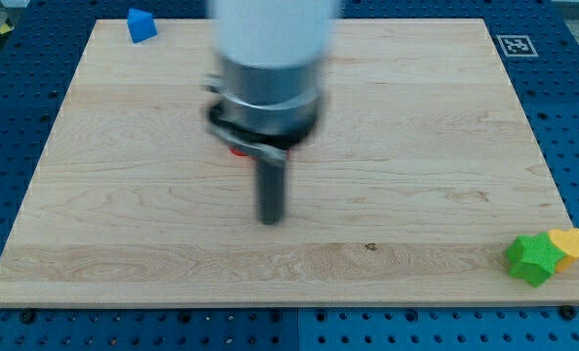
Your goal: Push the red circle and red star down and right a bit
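My tip [271,218] moves low over the wooden board [416,146] a little left of the board's middle. A small sliver of red [238,151] shows just above and left of the rod, under the arm's grey body [267,93]. Its shape cannot be made out, and the arm hides the rest of it. I cannot tell whether it is the red circle or the red star; another bit of red shows just right of the rod's top.
A blue block [141,24] sits at the board's top left corner. A green star-like block [530,258] and a yellow block [568,243] touch each other at the bottom right corner. A black-and-white marker [515,45] is at the top right.
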